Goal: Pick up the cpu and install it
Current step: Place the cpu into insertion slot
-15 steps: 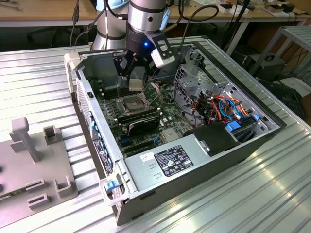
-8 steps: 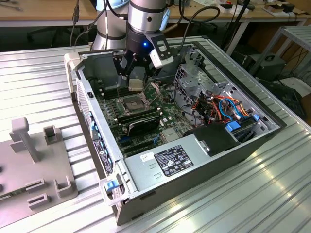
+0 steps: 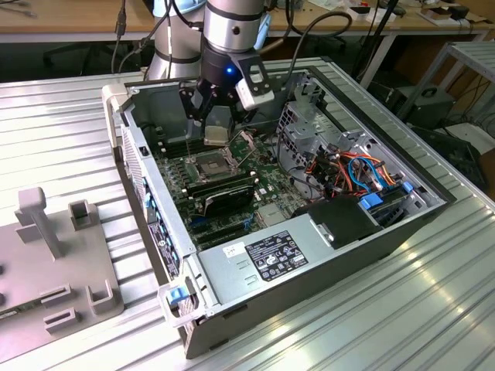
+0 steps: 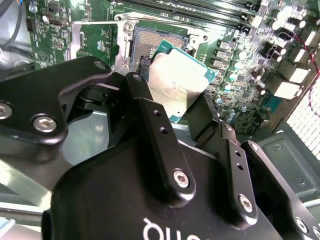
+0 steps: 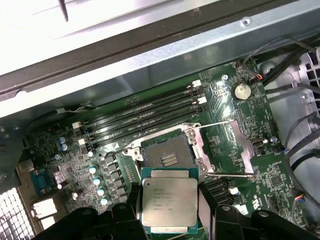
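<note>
Wooden desks (image 3: 77, 23) and trailing cables line the back of the room. In front, a ribbed metal surface (image 3: 433, 309) carries an open computer case (image 3: 147, 178), with a grey fixture (image 3: 54, 263) towards eight o'clock of it in the exterior view.

The jaws are clamped on two opposite edges of the cpu (image 3: 215, 133). It hangs inside the case just above the socket (image 3: 210, 164), apart from it and not seated. In the first wrist view its silver top (image 5: 169, 202) faces the camera, and the bare socket (image 5: 167, 152) lies beyond it with the retaining frame (image 5: 227, 150) swung open alongside. RAM sticks (image 3: 224, 193) sit at about five o'clock of the socket in the exterior view.

The main hazard is probably tilt. In the second wrist view the cpu (image 4: 177, 85) looks canted against the board, so one corner could land first and bend the socket's contacts. The hold is only on thin edges, so a slip could drop or twist the chip. If its notches are not matched to the socket, pressing down would likely jam it. The open frame stands close enough that a sideways drift might catch it.
</note>
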Robot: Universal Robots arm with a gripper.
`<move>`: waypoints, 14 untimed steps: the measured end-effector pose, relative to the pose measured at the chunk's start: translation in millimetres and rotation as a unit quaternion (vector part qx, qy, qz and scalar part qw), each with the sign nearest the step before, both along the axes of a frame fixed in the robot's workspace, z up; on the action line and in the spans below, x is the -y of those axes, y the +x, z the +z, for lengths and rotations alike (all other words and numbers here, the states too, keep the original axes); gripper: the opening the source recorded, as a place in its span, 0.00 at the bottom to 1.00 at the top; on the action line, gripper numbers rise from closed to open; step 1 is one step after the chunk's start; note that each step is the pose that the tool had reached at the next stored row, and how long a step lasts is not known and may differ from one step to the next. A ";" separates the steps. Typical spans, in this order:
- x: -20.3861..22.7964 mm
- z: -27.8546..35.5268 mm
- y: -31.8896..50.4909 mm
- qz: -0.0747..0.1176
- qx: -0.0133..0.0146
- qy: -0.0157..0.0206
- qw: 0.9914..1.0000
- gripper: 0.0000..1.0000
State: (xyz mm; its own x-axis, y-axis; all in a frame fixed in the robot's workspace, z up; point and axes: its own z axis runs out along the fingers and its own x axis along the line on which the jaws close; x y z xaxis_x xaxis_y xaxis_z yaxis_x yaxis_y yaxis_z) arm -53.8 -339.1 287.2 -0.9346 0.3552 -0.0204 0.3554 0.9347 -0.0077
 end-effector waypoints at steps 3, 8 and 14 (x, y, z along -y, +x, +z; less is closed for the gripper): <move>0.0 -0.2 0.0 -0.018 0.000 0.000 1.000 0.55; 0.0 -0.2 0.0 -0.019 0.000 0.000 1.000 0.55; 0.0 -0.4 0.0 -0.054 0.000 0.000 0.999 0.55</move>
State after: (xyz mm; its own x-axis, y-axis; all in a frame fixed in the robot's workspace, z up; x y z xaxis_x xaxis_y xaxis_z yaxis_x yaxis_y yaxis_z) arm -53.8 -339.1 286.8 -0.8907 0.4542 -0.0203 0.4544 0.8907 -0.0077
